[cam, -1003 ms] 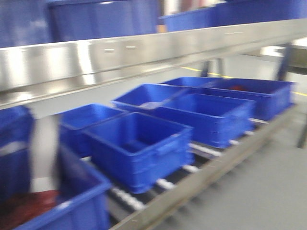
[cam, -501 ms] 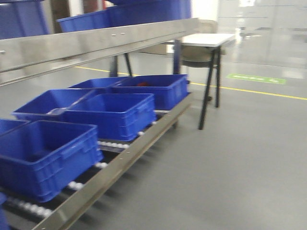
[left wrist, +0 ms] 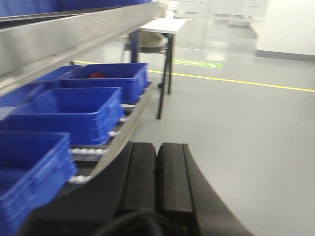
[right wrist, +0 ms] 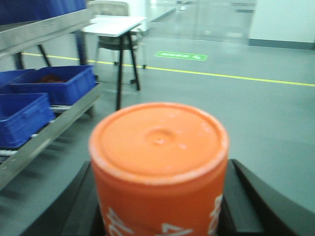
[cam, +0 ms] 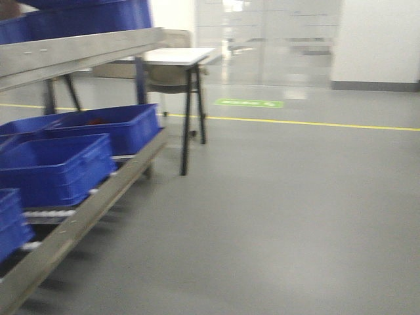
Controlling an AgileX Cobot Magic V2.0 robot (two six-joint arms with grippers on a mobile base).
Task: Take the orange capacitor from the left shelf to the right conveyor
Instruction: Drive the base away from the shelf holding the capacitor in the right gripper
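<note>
the jaws of the right gripper are clamped on the orange capacitor. its black fingers press either side of the can, which stands upright with its flat top toward the wrist camera and white print low on its side. the capacitor is off the rack, held up with grey floor behind it. the left gripper is closed on nothing, its pads meeting along a thin seam, just beside the front edge of the rack.

the left shelf runs along the left of the front view, its long stainless upper beam slanting away toward the back. below it a lower steel rail edges a track of white rollers that carries blue bins in a row. the farthest bin holds something red, too blurred to identify. past the end of the rack stands a white-topped table on black legs, with a pale chair behind it.

right of the rack and table the floor is smooth, glossy and broad. it is crossed by a yellow line, with a green floor marking just beyond. a glass partition and a white wall with dark skirting close the room at the back. the front view is slightly blurred.
</note>
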